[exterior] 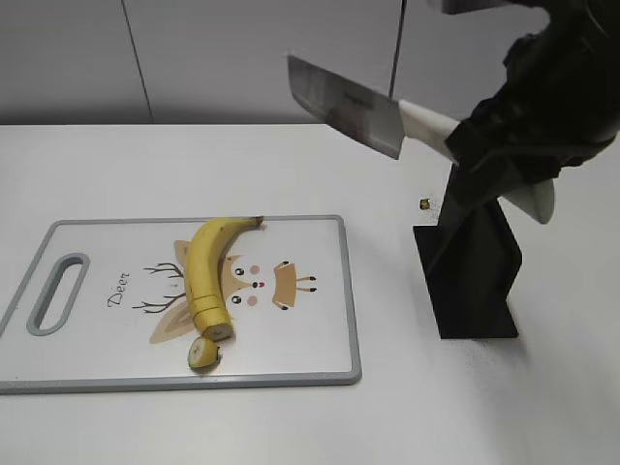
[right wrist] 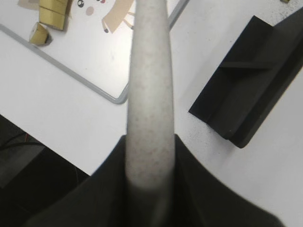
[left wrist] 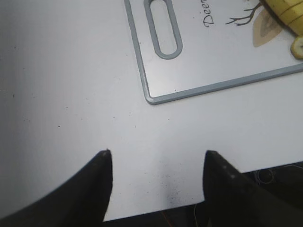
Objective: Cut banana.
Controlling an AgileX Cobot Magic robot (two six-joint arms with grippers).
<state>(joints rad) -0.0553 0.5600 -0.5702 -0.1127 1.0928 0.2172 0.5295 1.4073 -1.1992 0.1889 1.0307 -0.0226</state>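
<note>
The yellow banana [exterior: 205, 268] lies curved on the cutting board [exterior: 320, 329], dark stem toward the back, its near end cut flat. A cut-off slice [exterior: 203, 354] lies just in front of it. In the right wrist view the banana [right wrist: 53, 10] and the slice [right wrist: 39, 34] show at top left. My right gripper [right wrist: 150, 156] is shut on the white handle of a cleaver [exterior: 347, 105], held high above the table, right of the board. My left gripper [left wrist: 155, 163] is open and empty over bare table near the board's handle corner [left wrist: 151, 98].
A black knife stand [exterior: 470, 276] stands right of the board, also in the right wrist view [right wrist: 246, 90]. A small dark speck [exterior: 424, 203] lies on the table behind it. The board has a grey handle slot [exterior: 58, 293] at its left end.
</note>
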